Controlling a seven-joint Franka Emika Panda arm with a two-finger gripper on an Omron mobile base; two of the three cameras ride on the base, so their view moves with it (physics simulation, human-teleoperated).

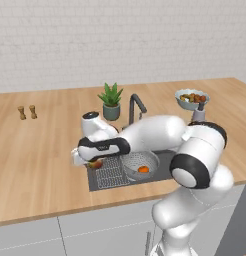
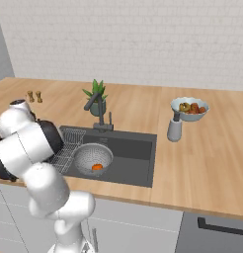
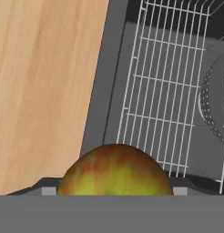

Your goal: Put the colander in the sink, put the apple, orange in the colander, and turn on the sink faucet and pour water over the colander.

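Sink [image 1: 165, 161] with orange [image 1: 143, 169] in colander [image 1: 151, 160]; apple [image 3: 114, 170] gripped by hand [image 1: 93, 161], fingertips hidden, lower half cut off.

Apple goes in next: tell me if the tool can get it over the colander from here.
Probably yes: the tool holds the apple above the sink's wire rack, the colander is alongside, nothing between.
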